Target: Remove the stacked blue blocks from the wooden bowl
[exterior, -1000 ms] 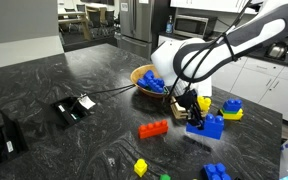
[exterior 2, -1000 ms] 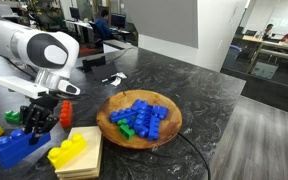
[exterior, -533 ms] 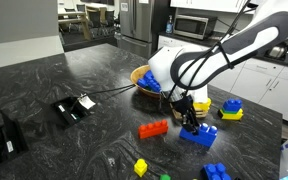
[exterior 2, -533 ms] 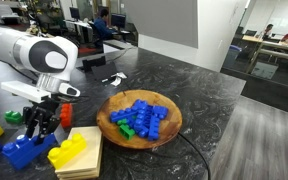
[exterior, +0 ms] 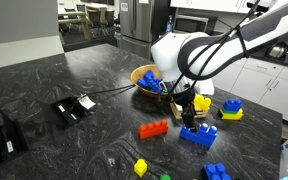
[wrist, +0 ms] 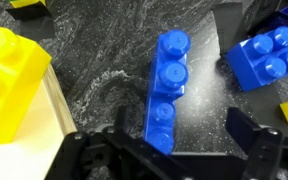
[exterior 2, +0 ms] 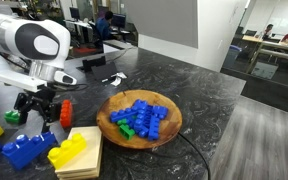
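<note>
The stacked blue blocks [exterior: 200,134] lie on the dark counter, outside the wooden bowl [exterior 2: 103,121], next to the yellow brick [exterior 2: 68,150] in an exterior view [exterior 2: 24,151]. My gripper [exterior: 188,117] hangs just above them, open, nothing between its fingers [exterior 2: 34,117]. In the wrist view the stack [wrist: 166,88] shows as a row of studs running between the spread jaws of the gripper [wrist: 176,137], close to one finger. The arm partly hides the bowl [exterior: 140,73] in an exterior view. The bowl still holds other blue bricks [exterior 2: 142,117].
A pale wooden board [exterior 2: 88,148] carries the yellow brick [wrist: 9,68]. A red brick [exterior: 154,129] lies near the stack. A yellow-and-blue brick [exterior: 231,108], another blue cluster [exterior: 216,172], small yellow [exterior: 140,166] and green pieces and a black device [exterior: 74,108] are around.
The jaws have opened and let go of the blue stack, which now rests on the counter. The gripper has lifted slightly above it.
</note>
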Robot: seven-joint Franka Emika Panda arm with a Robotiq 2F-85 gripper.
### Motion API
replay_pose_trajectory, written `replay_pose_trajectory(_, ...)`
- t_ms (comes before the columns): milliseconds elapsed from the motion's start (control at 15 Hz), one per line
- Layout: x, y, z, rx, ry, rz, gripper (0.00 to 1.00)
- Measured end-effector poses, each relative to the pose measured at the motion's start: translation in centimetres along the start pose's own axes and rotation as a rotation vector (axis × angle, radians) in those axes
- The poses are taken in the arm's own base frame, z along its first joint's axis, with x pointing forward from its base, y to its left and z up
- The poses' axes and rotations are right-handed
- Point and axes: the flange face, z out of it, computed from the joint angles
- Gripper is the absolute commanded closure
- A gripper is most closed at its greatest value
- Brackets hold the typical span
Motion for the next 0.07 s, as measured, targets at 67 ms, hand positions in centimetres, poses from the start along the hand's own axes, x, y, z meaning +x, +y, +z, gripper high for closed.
replay_pose_trajectory(67,0.04,0.01,0.14,0.000,-0.003,0.000,0.00)
